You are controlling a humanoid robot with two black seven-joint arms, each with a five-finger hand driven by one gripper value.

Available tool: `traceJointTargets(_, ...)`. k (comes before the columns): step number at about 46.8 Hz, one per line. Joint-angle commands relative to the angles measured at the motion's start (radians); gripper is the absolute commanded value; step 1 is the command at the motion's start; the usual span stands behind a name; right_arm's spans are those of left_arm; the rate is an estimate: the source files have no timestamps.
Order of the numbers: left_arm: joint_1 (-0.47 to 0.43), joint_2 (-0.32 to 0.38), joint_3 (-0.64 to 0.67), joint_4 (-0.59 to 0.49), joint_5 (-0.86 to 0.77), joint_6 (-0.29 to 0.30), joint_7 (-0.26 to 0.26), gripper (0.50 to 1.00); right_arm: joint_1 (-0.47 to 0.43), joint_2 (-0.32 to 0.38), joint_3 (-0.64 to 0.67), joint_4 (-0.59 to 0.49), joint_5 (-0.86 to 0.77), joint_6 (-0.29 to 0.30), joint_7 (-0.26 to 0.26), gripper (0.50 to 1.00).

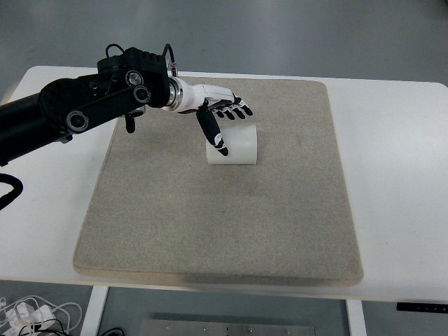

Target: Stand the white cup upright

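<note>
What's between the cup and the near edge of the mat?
Nothing: in the head view the mat is bare from the cup, lying on its side, to its near edge.
</note>
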Motion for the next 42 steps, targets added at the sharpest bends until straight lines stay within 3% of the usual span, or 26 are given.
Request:
traceJointTargets(1, 0.002, -0.016, 0.001, 0.006, 0.01, 0.0, 0.0, 0.988, 0.0, 0.0, 0.0, 0.0, 0.0, 0.0, 0.0, 0.952)
traceJointTargets(34, 0.011, -0.105, 0.021, 0.083, 0.077, -0.002, 0.0, 0.984, 0.0, 0.0, 0.0, 0.0, 0.0, 0.0, 0.0, 0.952)
traceJointTargets(39, 0.011, -0.111, 0.021, 0.089, 0.077, -0.005, 0.0, 0.966, 0.0, 0.0, 0.0, 0.0, 0.0, 0.0, 0.0, 0.952)
traceJointTargets(42, 0.009, -0.113, 0.026, 0.089, 0.079, -0.005, 0.0, 0.93, 0.0, 0.0, 0.0, 0.0, 0.0, 0.0, 0.0, 0.952)
